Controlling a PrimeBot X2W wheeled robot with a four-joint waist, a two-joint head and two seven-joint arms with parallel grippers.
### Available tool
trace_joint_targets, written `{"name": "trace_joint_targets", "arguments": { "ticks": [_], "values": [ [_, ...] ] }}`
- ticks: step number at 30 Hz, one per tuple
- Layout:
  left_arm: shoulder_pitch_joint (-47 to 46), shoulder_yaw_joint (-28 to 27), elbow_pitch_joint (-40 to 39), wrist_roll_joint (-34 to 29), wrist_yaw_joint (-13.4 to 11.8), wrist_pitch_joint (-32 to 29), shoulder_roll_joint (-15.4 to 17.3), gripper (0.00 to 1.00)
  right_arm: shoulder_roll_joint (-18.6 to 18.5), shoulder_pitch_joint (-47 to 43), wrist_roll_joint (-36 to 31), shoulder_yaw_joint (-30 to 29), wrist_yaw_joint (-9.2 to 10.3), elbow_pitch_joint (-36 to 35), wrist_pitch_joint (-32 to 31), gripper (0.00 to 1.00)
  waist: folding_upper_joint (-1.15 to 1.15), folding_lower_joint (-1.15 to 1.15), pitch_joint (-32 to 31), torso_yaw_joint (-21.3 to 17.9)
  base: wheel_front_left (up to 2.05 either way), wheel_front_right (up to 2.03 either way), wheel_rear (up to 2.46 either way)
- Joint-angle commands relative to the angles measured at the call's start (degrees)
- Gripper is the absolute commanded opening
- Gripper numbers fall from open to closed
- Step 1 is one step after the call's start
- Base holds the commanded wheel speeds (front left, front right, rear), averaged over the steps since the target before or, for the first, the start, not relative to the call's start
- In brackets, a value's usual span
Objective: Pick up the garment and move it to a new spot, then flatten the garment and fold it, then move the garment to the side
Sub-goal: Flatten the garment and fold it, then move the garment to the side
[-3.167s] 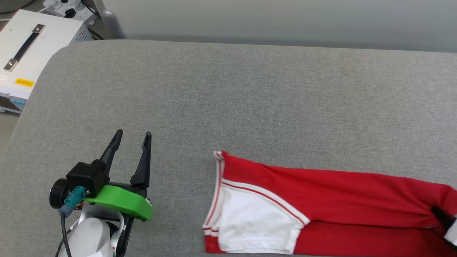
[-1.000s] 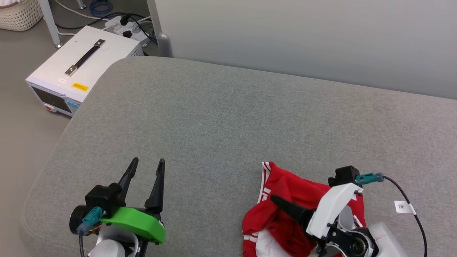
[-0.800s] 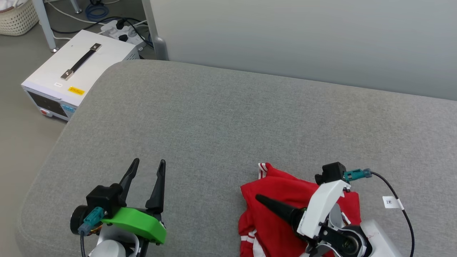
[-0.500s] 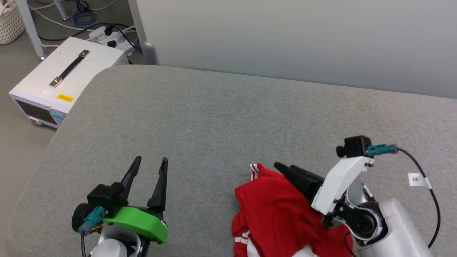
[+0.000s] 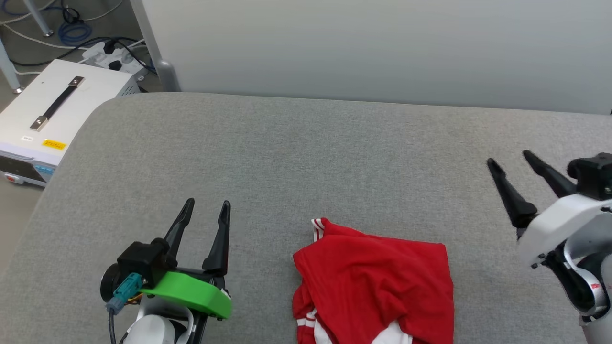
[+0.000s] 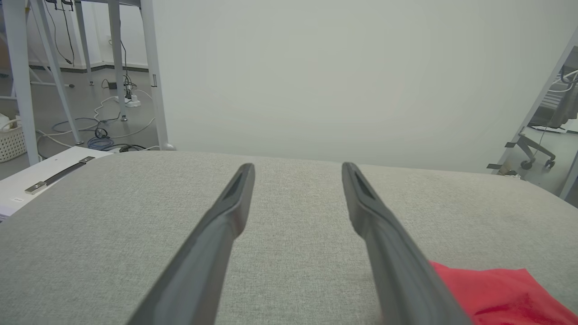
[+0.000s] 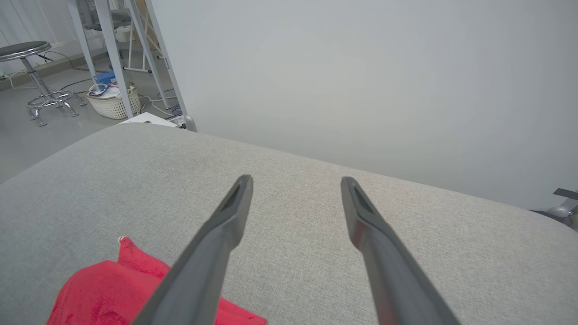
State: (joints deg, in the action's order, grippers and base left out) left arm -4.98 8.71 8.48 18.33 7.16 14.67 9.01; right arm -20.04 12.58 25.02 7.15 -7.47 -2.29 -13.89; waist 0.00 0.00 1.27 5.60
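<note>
Here the garment [image 5: 377, 282] lies loosely folded between the left gripper [image 5: 208, 202] and right gripper [image 5: 508, 157], both spread wide

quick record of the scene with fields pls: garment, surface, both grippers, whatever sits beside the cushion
garment: red jersey T-shirt with red-white striped trim, folded into a compact, somewhat wrinkled bundle
surface: grey fabric cushion; the T-shirt lies near its front edge
left gripper: open, empty, to the left of the T-shirt, apart from it
right gripper: open, empty, to the right of the T-shirt, apart from it
beside the cushion: white box with a black handle, on the floor at the left
task stage: flattening and folding done
</note>
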Motion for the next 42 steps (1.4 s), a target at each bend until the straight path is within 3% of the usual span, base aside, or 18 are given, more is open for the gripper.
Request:
{"name": "trace_joint_targets", "arguments": {
  "ticks": [1, 7, 10, 20, 28, 31, 34, 42],
  "values": [
    [0.12, -0.23, -0.41, -0.43, 0.25, 0.33, -0.39, 1.00, -0.22, -1.32, -1.17, -1.10, -0.02, 0.04, 2.17, 1.00, 0.00, 0.00, 0.33, -0.90, 0.00, 0.00, 0.00],
    [0.88, 0.17, -1.23, -0.51, 0.29, 0.33, -0.73, 1.00, 0.95, -5.25, -5.42, -6.24, -0.02, 0.16, 11.44, 1.00, 0.00, 0.00, 1.00, -1.81, 0.00, 0.00, 0.00],
    [1.40, 0.14, -1.74, -0.48, 0.30, 0.33, -1.04, 1.00, 3.41, -8.06, -5.95, -8.71, -0.02, -0.53, 14.88, 1.00, 0.00, 0.00, 1.23, -2.10, 0.00, 0.00, 0.00],
    [2.87, -0.08, -3.03, -2.14, 0.32, 0.33, -1.62, 1.00, 11.46, -14.66, -7.80, -11.88, -0.02, -1.56, 19.93, 1.00, 0.00, 0.00, 1.21, -2.34, 0.00, 0.00, 0.00],
    [3.42, -0.02, -3.72, -3.85, 0.32, 0.33, -2.04, 1.00, 12.57, -15.47, -8.01, -11.30, -0.02, -1.08, 19.37, 1.00, 0.00, 0.00, 1.58, -2.11, 0.00, 0.00, 0.00],
    [3.03, -0.01, -3.75, -3.95, 0.32, 0.33, -1.87, 1.00, 11.89, -15.51, -7.83, -10.21, -0.02, -1.21, 15.89, 1.00, 0.00, 0.00, 2.03, -1.87, 0.00, 0.00, 0.00],
    [2.79, -0.01, -3.64, -4.08, 0.32, 0.33, -1.65, 1.00, 11.59, -15.72, -6.18, -8.07, -0.02, -2.15, 8.12, 1.00, 0.00, 0.00, 2.35, -1.73, 0.00, 0.00, 0.00],
    [1.93, 0.81, -3.30, -4.20, 0.33, 0.33, -1.28, 1.00, 12.69, -16.87, -1.49, -6.41, -0.02, -7.91, -22.19, 1.00, 0.00, 0.00, 4.40, -1.13, 0.00, 0.00, 0.00]
  ]
}}
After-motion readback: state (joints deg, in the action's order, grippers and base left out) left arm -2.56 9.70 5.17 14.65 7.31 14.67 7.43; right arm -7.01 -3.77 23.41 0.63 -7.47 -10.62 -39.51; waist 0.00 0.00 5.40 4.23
